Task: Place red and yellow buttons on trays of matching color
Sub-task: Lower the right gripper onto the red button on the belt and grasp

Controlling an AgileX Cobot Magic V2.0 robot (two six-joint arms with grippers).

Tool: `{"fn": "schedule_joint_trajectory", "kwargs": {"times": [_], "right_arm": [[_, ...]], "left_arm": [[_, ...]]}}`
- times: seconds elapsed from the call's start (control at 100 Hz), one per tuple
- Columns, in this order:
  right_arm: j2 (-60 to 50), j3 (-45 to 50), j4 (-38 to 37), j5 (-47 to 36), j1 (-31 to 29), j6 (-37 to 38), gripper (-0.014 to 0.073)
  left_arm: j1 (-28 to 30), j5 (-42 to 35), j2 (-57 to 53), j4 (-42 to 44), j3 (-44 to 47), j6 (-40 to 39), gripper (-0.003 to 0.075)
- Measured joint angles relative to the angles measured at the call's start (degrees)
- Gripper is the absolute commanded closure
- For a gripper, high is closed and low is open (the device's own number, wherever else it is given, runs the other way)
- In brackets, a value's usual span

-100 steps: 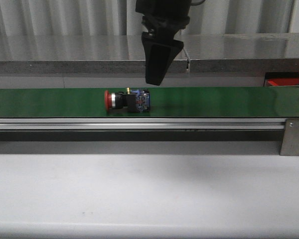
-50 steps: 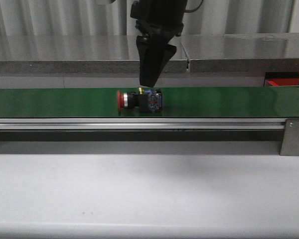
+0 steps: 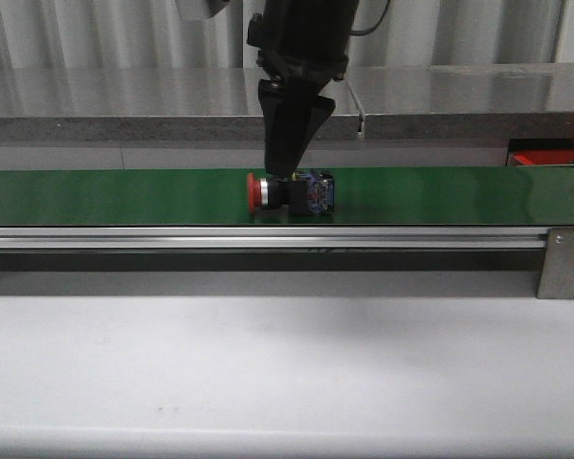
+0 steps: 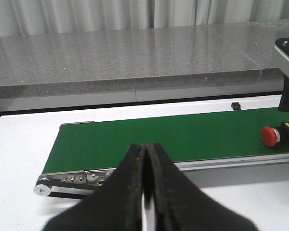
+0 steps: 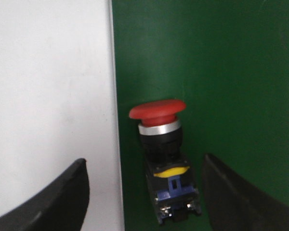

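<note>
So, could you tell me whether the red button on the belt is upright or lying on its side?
On its side: the red button lies lengthwise on the belt.

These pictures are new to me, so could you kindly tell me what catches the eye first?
The red button stands out first, lying on its side on the long green belt, its red cap pointing toward the robot's left. Just above it hangs the right pincer, open, with a finger on either side of the button's body. At the belt's right end a bit of the red tray shows, while the left pincer stays shut off the belt.
</note>
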Motion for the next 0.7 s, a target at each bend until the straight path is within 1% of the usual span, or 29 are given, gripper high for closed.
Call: {"fn": "schedule_joint_trajectory", "kwargs": {"times": [0.26,0.7], "right_arm": [[2.56,0.00,-3.99,0.00,0.00,0.00,0.0101],[4.80,0.00,-4.43,0.02,0.00,0.45,0.0114]], "left_arm": [[0.00,0.00,0.00,0.00,0.00,0.00,0.0741],[0.00,0.00,0.00,0.00,0.00,0.00,0.0741]]}}
